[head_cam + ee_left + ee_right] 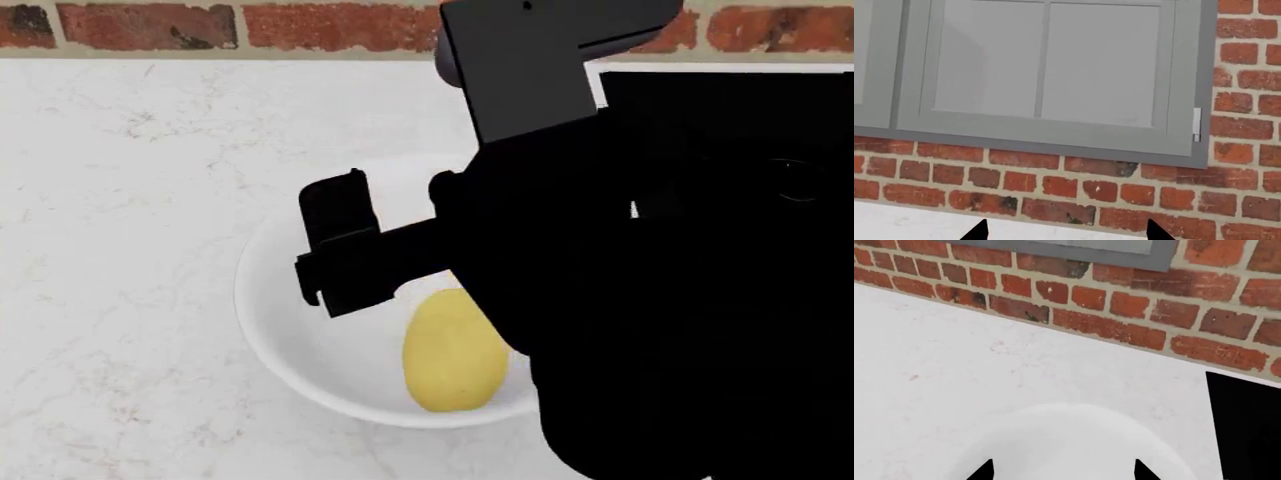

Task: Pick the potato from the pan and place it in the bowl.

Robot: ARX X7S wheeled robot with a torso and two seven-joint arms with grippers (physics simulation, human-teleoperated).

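The potato is seen lying inside the white bowl on the table, free of the right gripper, whose fingertips are spread apart above the bowl; the left gripper is likewise held open, facing the brick wall. The potato is judged firm, fairly light and smooth-skinned, best taken across its narrow middle. No writing or brand can be read.

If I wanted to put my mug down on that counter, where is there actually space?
The white counter lies bare between the brick wall and the bowl, and all along the bowl's left. It is crowded on the right: the potato sits in the bowl, the robot's black arm hangs over it, and the black stove borders it.
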